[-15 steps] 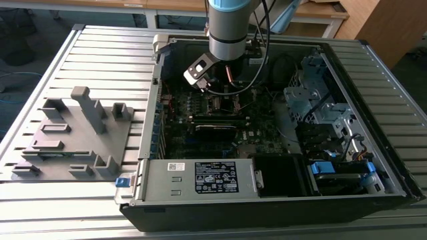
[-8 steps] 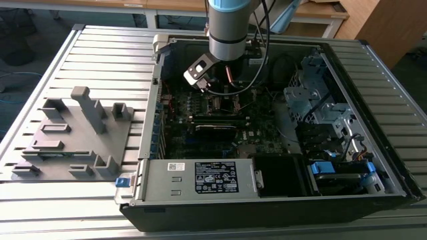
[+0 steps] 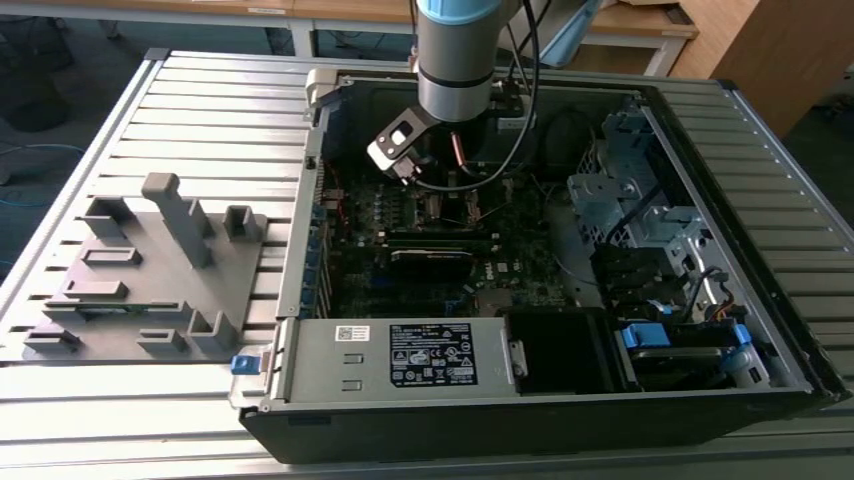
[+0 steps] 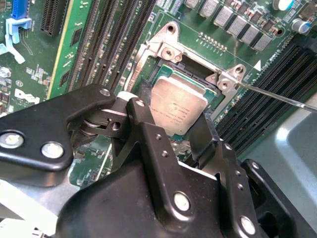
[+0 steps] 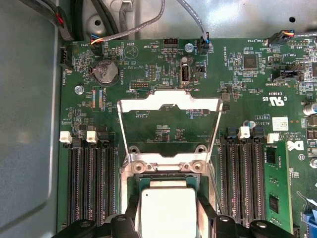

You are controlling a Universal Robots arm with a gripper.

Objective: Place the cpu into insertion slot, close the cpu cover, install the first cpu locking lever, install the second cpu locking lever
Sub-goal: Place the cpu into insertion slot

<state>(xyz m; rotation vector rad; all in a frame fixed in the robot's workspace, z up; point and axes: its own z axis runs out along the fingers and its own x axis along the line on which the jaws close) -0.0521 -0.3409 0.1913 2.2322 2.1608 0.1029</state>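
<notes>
**Mia:** Where is the cpu (image 4: 179, 101)?

**Sam:** It is right in the hand (image 4: 171, 121). The two black fingers (image 4: 143, 130) press on two of its sides, one on each. So the hand is pinching the cpu, not spread wide.

**Mia:** Is it in the insertion slot (image 4: 192, 73) yet?

**Sam:** It sits low over the slot, between the fingers. I can't tell if it is all the way down. A bit of dark slot peeks out just past the fingertips.

**Mia:** And the cpu cover (image 5: 171, 101)?

**Sam:** It is flipped open, farther out past the fingertips. A thin lever (image 4: 277, 96) sticks out to one side of the hand (it is not hooked down).

**Mia:** How should the hand do this bit well?

**Sam:** I think it should keep the chip flat and go straight down. It should not push hard. The chip's edges should match the slot's silver rim all round before the fingers let go.

**Mia:** Which way does the chip point?

**Sam:** Its grey metal top faces up, toward the wrist. It is square, so it has no long side. Its edges look about lined up with the slot.
</notes>
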